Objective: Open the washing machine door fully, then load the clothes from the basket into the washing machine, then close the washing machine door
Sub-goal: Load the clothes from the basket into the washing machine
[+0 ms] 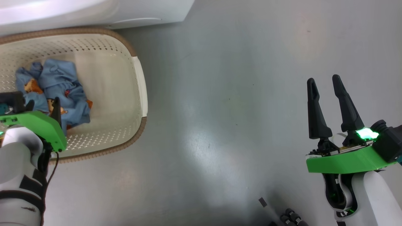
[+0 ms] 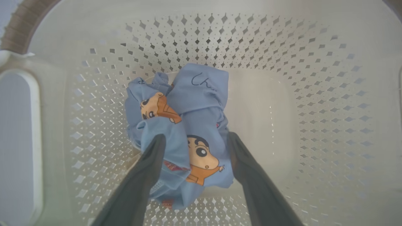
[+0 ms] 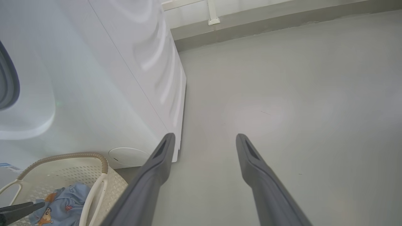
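Note:
The cream basket [image 1: 138, 81] stands on the floor just in front of the white washing machine [image 1: 94, 12]. Light blue clothes [image 1: 59, 81] with orange cartoon figures lie bunched on the basket's bottom. My left gripper [image 1: 44, 104] reaches down into the basket. In the left wrist view it [image 2: 196, 138] is open, one finger on each side of the clothes [image 2: 194, 100]. My right gripper [image 1: 323, 80] hangs open and empty over bare floor, far to the right. The right wrist view shows the machine's side [image 3: 110, 78]. A dark curved edge [image 3: 8, 81] on its front may be the door; I cannot tell.
Grey floor [image 1: 226, 110] spreads wide to the right of the basket. A wall skirting [image 3: 267, 22] runs behind the machine. A small round cover [image 3: 128, 156] sits low on the machine's front. Dark parts of my base [image 1: 290, 216] show at the bottom edge.

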Available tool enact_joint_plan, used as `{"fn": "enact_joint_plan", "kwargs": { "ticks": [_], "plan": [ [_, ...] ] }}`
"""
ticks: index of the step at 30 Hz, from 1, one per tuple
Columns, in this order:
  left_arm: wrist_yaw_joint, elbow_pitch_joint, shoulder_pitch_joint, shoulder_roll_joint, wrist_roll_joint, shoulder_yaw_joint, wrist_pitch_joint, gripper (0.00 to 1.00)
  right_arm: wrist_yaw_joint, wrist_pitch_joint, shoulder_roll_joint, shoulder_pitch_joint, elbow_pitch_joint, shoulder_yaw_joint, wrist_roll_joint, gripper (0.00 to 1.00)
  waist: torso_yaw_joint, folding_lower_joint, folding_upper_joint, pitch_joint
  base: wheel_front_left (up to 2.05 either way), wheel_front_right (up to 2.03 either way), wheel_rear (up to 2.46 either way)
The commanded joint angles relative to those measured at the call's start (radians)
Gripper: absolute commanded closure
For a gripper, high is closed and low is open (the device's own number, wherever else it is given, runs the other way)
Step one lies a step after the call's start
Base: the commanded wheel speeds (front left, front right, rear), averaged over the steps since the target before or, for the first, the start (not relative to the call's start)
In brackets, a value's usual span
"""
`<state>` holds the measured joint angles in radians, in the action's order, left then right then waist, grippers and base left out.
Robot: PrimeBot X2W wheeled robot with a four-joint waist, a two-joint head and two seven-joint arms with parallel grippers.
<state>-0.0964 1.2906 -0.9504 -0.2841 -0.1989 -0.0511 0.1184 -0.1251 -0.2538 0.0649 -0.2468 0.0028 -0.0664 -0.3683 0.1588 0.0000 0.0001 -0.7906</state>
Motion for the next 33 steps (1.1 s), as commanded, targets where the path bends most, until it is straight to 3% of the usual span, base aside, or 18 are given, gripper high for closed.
{"fn": "enact_joint_plan", "kwargs": {
  "ticks": [1,11,25,26,27,29,30,33],
  "plan": [
    [0.004,-0.004,0.009,-0.049,-0.007,0.017,-0.004,0.00,-0.006,-0.008,0.008,0.003,-0.025,-0.026,0.007,0.00,0.004,0.0000,-0.0001,-0.007,0.00,0.00,0.00],
    [0.028,0.000,-0.029,-0.025,-0.027,0.010,-0.110,0.00,-0.006,-0.008,0.009,0.012,-0.044,-0.019,0.013,0.00,0.001,0.0000,-0.0001,-0.051,0.00,0.00,0.00],
    [0.054,0.000,-0.063,-0.019,-0.022,-0.028,-0.158,0.00,-0.006,-0.008,0.013,0.015,-0.091,-0.030,0.023,0.00,-0.001,0.0000,-0.0001,-0.092,0.00,0.00,0.00],
    [0.054,0.000,-0.064,-0.019,-0.022,-0.031,-0.157,0.19,-0.006,-0.008,0.013,0.015,-0.092,-0.030,0.023,0.00,-0.001,0.0000,-0.0001,-0.093,0.00,0.00,0.00],
    [0.054,0.000,-0.065,-0.019,-0.021,-0.034,-0.155,0.54,-0.006,-0.008,0.013,0.015,-0.093,-0.030,0.023,0.00,-0.001,0.0000,-0.0001,-0.093,0.00,0.00,0.00],
    [0.053,0.000,-0.065,-0.020,-0.021,-0.039,-0.151,0.90,-0.006,-0.008,0.013,0.014,-0.095,-0.031,0.023,0.00,0.001,0.0000,-0.0001,-0.090,0.00,0.00,0.00],
    [0.053,0.000,-0.064,-0.020,-0.021,-0.041,-0.147,1.00,-0.006,-0.008,0.012,0.013,-0.097,-0.031,0.023,0.00,0.002,0.0000,-0.0001,-0.088,0.00,0.00,0.00],
    [0.052,0.000,-0.056,-0.018,-0.025,-0.044,-0.136,1.00,-0.006,-0.008,0.011,0.011,-0.098,-0.032,0.022,0.00,0.004,0.0000,-0.0001,-0.073,0.00,0.00,0.00]
  ]
}}
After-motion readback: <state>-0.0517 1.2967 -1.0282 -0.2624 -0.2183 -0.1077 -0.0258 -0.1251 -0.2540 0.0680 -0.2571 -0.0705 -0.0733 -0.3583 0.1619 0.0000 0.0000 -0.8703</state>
